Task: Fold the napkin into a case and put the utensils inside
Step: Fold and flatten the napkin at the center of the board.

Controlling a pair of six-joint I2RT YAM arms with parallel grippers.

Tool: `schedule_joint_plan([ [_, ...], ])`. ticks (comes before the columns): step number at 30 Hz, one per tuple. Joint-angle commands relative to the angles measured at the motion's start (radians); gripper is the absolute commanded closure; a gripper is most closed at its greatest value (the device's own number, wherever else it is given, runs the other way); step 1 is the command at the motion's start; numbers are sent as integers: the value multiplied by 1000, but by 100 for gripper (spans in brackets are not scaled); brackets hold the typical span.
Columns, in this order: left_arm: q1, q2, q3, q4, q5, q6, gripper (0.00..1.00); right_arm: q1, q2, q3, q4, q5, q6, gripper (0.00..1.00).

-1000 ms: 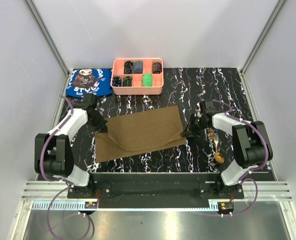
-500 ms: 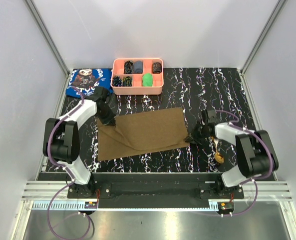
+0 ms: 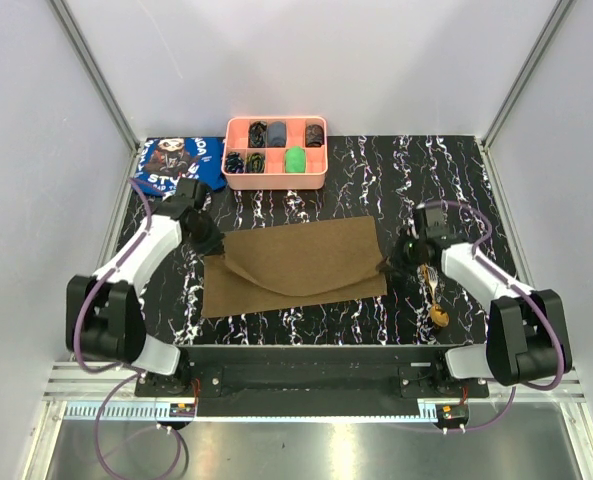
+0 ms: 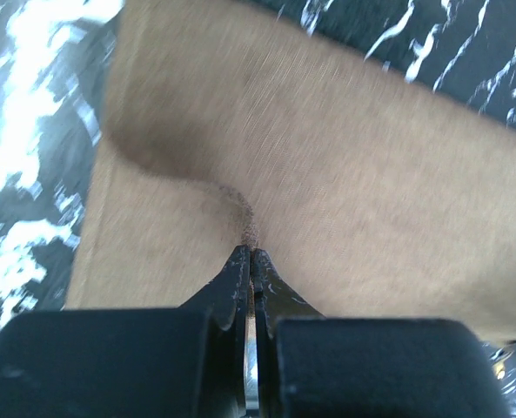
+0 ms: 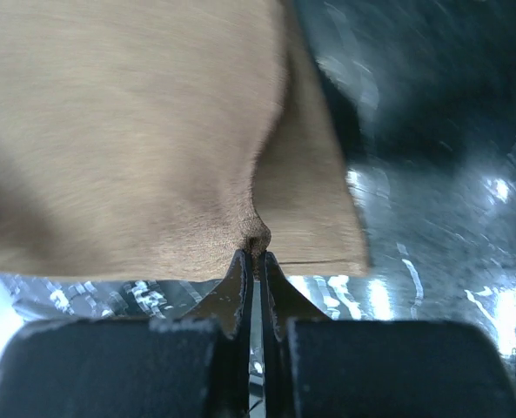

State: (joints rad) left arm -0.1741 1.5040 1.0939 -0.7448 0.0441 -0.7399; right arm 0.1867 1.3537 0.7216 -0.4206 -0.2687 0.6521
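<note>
The olive-brown napkin (image 3: 296, 265) lies spread on the black marbled table between the arms. My left gripper (image 3: 213, 250) is shut on a pinch of cloth at the left end of the folded-over layer's near edge, which is raised in a fold. In the left wrist view the left gripper (image 4: 251, 252) bites a small pucker of the napkin (image 4: 353, 200). My right gripper (image 3: 388, 262) is shut on the napkin's right edge. The right wrist view shows the right gripper (image 5: 258, 254) nipping a bump of the napkin (image 5: 136, 131). The gold utensils (image 3: 436, 298) lie on the table just right of the right gripper, partly under that arm.
A pink compartment tray (image 3: 276, 183) with small dark and green items stands at the back centre. A blue printed cloth (image 3: 176, 165) lies at the back left. White walls close in on both sides of the table.
Both grippers have carried the pinched napkin to the right and turned it more square to the table. The left gripper swung toward the back, then came nearer again.
</note>
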Motion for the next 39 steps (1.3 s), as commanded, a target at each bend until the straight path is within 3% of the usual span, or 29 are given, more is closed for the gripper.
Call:
schedule_joint_plan([
  [1, 1, -125, -84, -37, -41, 7, 100, -4, 10, 131, -87, -76, -129, 100],
  [10, 7, -284, -183, -106, -95, -21, 100, -1, 32, 108, -106, -124, -132, 100],
  [34, 65, -402, -321, -171, -118, -3, 100, -1, -36, 87, -176, -110, -146, 100],
  [39, 65, -458, -391, -173, -107, -93, 100, -1, -16, 85, -176, -107, -147, 100],
])
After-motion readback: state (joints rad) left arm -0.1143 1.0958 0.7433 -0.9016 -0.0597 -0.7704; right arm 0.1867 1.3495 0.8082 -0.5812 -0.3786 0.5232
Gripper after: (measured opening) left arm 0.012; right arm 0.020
